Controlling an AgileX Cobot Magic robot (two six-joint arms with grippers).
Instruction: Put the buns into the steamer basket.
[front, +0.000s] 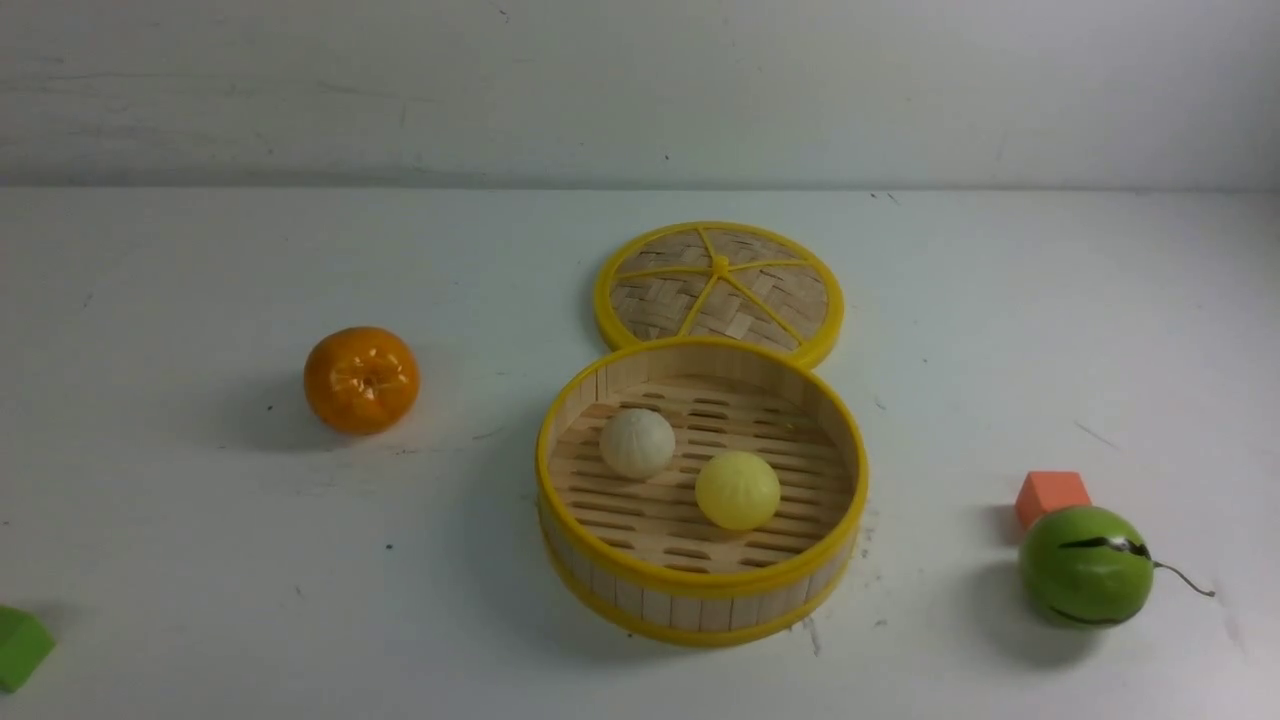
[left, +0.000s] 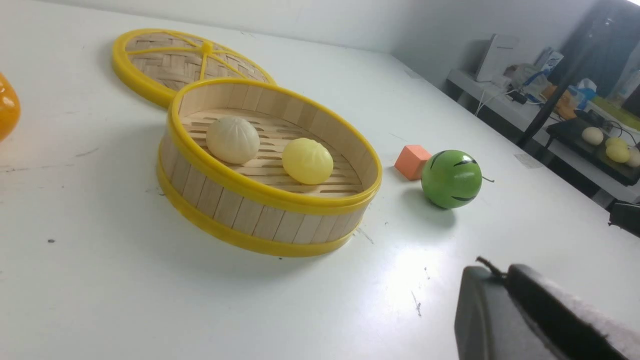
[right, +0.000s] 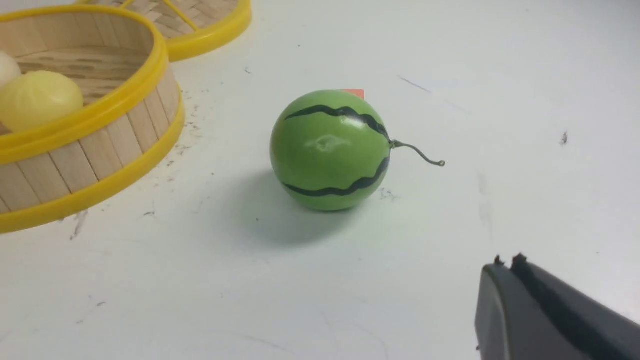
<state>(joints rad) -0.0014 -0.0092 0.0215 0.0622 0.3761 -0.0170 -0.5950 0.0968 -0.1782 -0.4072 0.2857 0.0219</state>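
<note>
White scuffed table (front: 200, 560) against a plain white wall (front: 640, 90). Cluttered side bench (left: 505, 107) and black stand (left: 595, 150) at room edge.

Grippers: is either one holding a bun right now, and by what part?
Nothing is held. Both buns, off-white and yellow, lie loose in the steamer basket; both grippers show pads pressed together, empty.

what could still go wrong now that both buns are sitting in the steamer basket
1. The off-white bun and yellow bun lie loose on the slatted floor of the steamer basket; a knock to its wall could roll them around.
2. The lid lies flat just behind the basket, seemingly touching its rim, so moving either may shift the other.
3. The watermelon ball is round and could roll if an arm brushes it.
</note>
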